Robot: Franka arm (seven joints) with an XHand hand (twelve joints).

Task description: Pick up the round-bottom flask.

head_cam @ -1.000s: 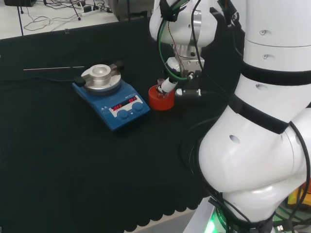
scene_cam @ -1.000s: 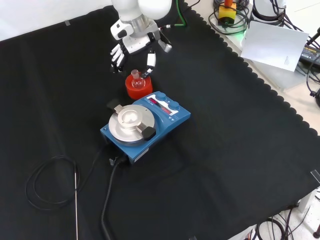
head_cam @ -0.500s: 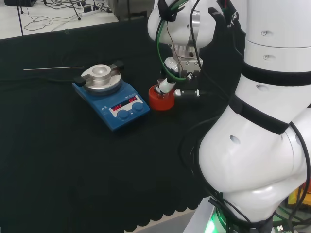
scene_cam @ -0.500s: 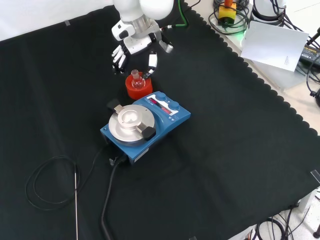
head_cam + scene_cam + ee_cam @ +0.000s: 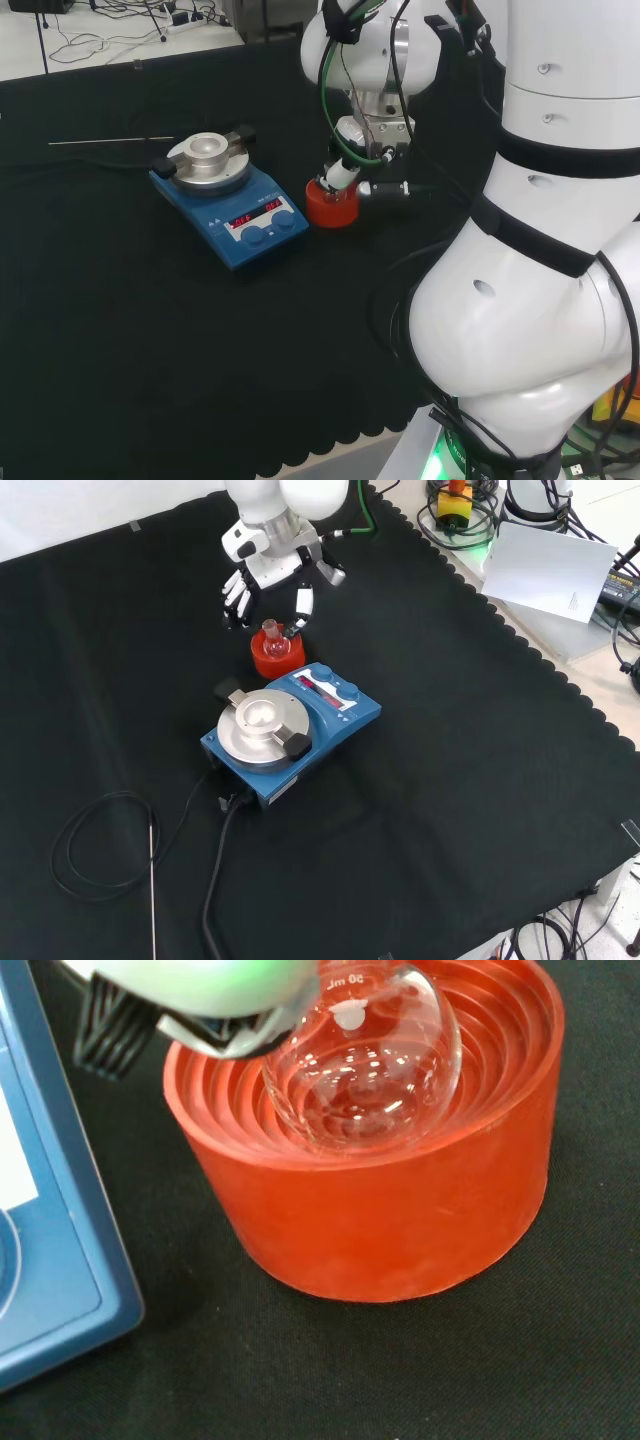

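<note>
Reach step: hand (image 5: 268,572) over flask (image 5: 271,640) in red stand (image 5: 277,657), fingers (image 5: 237,593) apart, nothing gripped. Next: lower, close round neck, lift straight.

flask neck (image 5: 345,975) hidden by blurred hand (image 5: 190,985)

A clear round-bottom flask (image 5: 365,1065) sits in a red ribbed stand (image 5: 400,1200) on black cloth (image 5: 300,1380), a blurred white part of the hand (image 5: 190,985) overlapping it, a blue device's corner (image 5: 45,1230) alongside.
</note>
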